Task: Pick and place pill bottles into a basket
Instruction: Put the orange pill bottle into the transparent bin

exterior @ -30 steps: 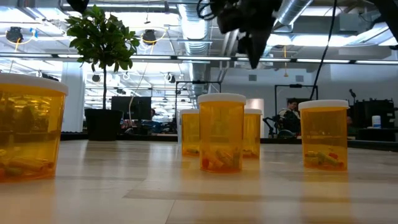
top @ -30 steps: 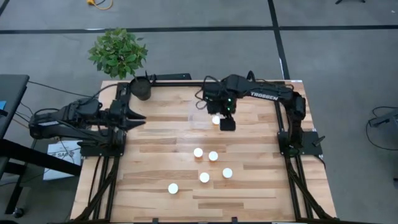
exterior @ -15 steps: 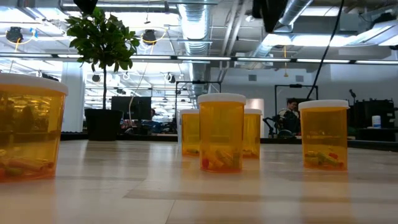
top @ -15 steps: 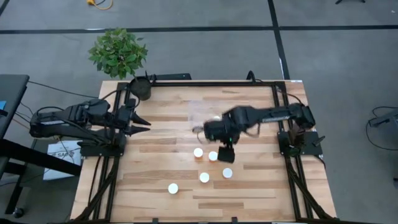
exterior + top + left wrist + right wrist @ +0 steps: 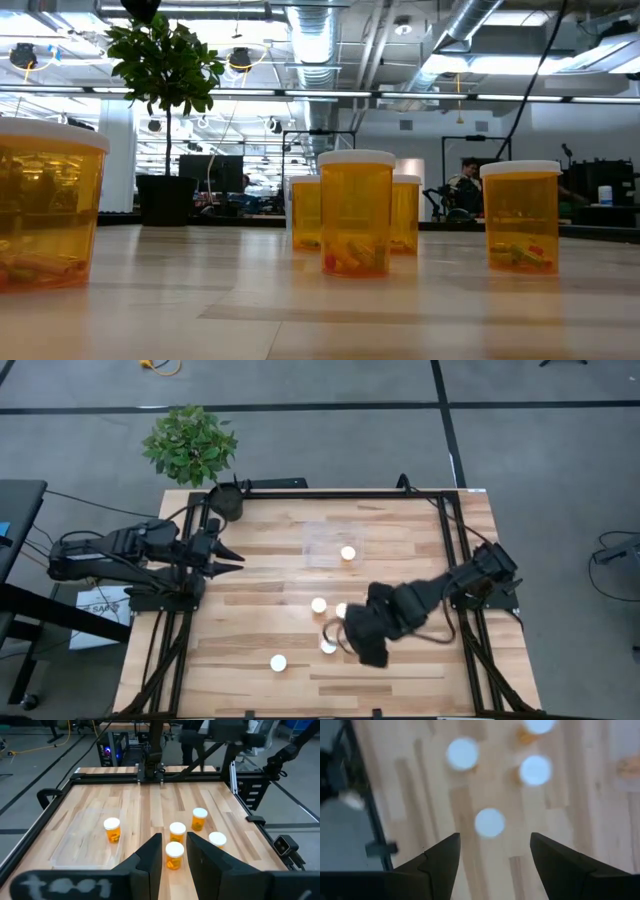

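Observation:
One pill bottle [image 5: 347, 553] stands upright inside the clear basket [image 5: 322, 540] at the table's far middle; it also shows in the left wrist view [image 5: 112, 830]. Three white-capped bottles [image 5: 318, 604] [image 5: 328, 645] [image 5: 278, 662] stand on the wood, and others are partly or fully hidden under my right arm. My right gripper [image 5: 362, 648] hovers open above this group, with one cap [image 5: 490, 822] ahead between its fingers. My left gripper [image 5: 228, 556] waits open at the table's left side.
A dark plant pot [image 5: 228, 502] with a green plant stands at the far left corner. In the low view several orange bottles [image 5: 357, 212] stand in a row on the table. Black frame rails [image 5: 445, 540] run along the table's sides.
My right gripper has left the basket and swung toward the table's near edge, ending above the group of bottles on the wood. The bottle in the basket has stayed standing where it was.

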### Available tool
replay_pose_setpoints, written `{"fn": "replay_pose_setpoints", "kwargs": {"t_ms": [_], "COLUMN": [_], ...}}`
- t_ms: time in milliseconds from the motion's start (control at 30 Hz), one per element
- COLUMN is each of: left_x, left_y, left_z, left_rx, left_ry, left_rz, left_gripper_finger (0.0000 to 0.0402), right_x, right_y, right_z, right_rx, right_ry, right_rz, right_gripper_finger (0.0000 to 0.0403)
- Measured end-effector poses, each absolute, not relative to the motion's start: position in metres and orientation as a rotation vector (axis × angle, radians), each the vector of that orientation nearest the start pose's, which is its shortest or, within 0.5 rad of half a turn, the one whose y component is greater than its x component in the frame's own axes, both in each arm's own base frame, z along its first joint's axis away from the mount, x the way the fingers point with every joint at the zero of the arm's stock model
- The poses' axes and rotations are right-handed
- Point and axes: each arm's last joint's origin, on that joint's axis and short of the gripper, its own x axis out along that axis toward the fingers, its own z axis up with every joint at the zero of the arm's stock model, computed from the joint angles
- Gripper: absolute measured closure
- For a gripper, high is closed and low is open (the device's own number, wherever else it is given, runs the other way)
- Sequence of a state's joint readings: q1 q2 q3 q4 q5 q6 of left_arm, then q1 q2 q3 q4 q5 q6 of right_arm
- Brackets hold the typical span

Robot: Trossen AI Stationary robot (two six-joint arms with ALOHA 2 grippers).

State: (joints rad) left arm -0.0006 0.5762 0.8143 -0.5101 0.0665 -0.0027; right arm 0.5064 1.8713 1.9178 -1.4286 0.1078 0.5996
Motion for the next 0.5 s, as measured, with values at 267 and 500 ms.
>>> {"fn": "replay_pose_setpoints", "kwargs": {"t_ms": [267,500], "left_x": [0.123,0.124], "left_y": [-0.002,-0.002], "left_z": [0.335,0.334], "left_rx": [-0.077,-0.121], "left_ry": [0.299,0.306], "left_rz": [-0.056,-0.048], "left_gripper_finger": [0.0324,0.0324], "right_x": [0.296,0.298], "right_y": [0.205,0.198], "right_z": [0.305,0.28], "right_rx": [-0.05,-0.033], "right_ry": [1.366,1.406], "right_rz": [-0.035,-0.088], "right_gripper_finger": [0.0168,0.0168]}}
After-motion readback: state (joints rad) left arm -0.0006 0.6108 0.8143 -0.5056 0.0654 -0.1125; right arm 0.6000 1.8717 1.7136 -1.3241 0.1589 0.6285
